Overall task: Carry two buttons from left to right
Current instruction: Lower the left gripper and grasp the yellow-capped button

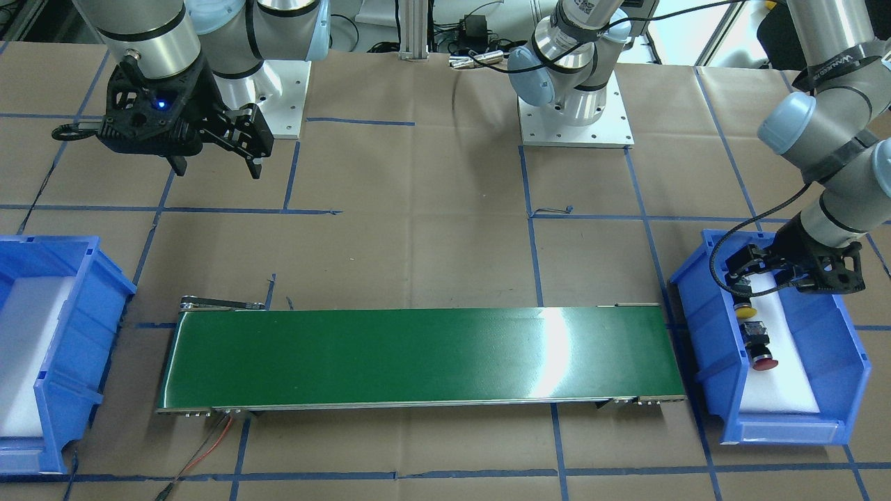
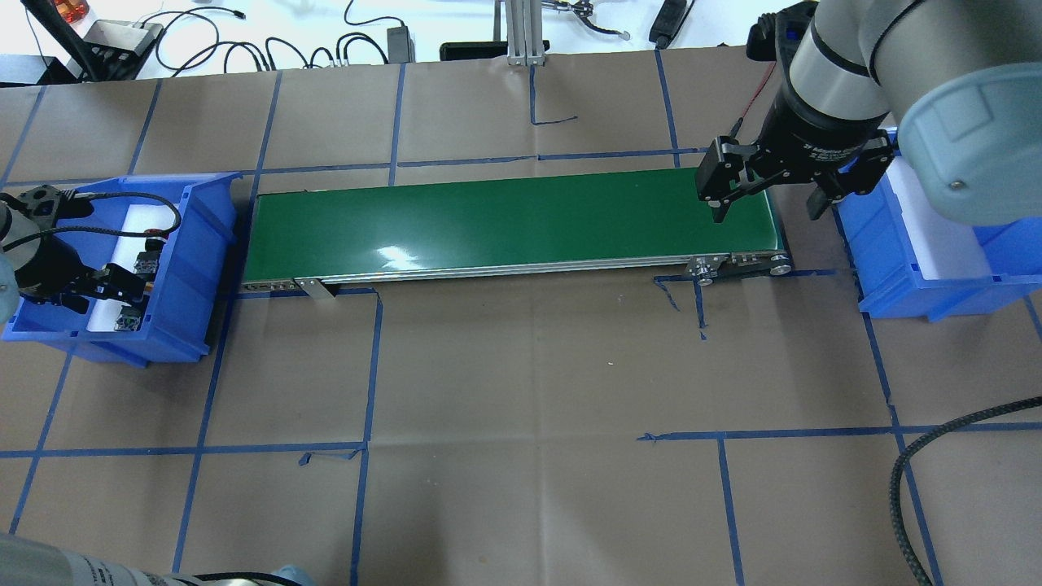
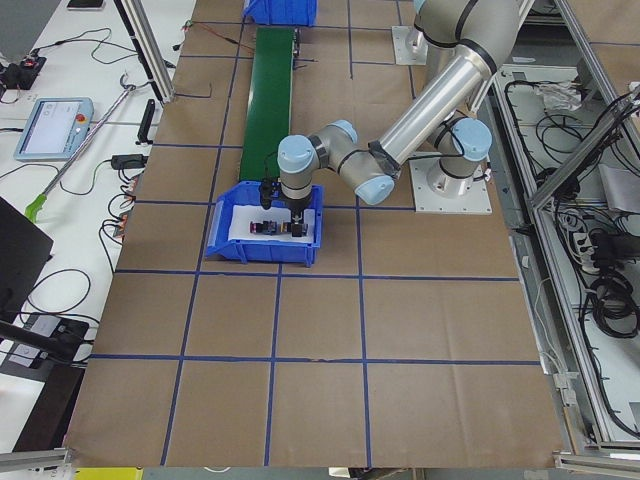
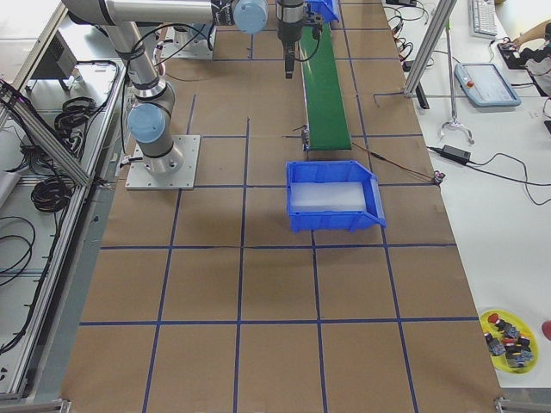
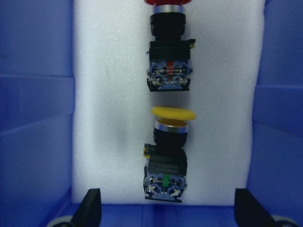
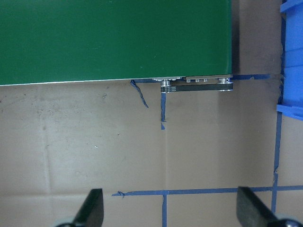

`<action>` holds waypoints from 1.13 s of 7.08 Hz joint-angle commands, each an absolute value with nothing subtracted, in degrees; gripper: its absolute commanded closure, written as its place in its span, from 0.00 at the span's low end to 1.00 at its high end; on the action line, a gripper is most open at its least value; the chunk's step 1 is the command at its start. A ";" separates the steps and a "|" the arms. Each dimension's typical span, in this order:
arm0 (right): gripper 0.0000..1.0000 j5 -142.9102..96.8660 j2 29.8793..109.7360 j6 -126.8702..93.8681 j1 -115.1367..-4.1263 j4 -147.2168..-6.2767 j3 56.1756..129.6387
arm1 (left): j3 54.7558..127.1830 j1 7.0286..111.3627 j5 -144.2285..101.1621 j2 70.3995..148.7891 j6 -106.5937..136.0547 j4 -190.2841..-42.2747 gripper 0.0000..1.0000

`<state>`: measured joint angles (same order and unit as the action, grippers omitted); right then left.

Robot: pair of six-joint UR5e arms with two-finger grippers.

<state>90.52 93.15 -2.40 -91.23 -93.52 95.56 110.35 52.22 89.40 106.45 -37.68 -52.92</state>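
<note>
Yellow-capped button (image 5: 168, 156) lay unpicked between the left gripper's (image 5: 169, 210) wide-spread fingers (image 5: 92, 210) in the left bin (image 5: 38, 118), so descending and closing seemed next; the right gripper (image 2: 767, 212) hung wide open.

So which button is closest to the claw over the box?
The yellow button. It lies just ahead of the open left gripper, while the red button lies beyond it.

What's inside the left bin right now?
A white foam pad with the yellow button and red button lying on it in line, apart. The open left gripper hangs over the yellow one. Under the foam is hidden.
</note>
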 commanded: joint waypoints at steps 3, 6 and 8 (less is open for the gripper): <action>0.00 90.53 93.16 -2.72 -91.23 -93.60 95.62 | 110.48 52.56 89.47 110.57 -37.79 -49.75 0.00; 0.00 90.44 93.86 -2.55 -91.14 -93.60 94.58 | 110.22 52.56 89.47 110.65 -37.97 -49.75 0.42; 0.00 90.09 93.17 -2.64 -91.23 -93.16 92.99 | 109.78 52.47 89.47 110.65 -37.88 -49.83 0.86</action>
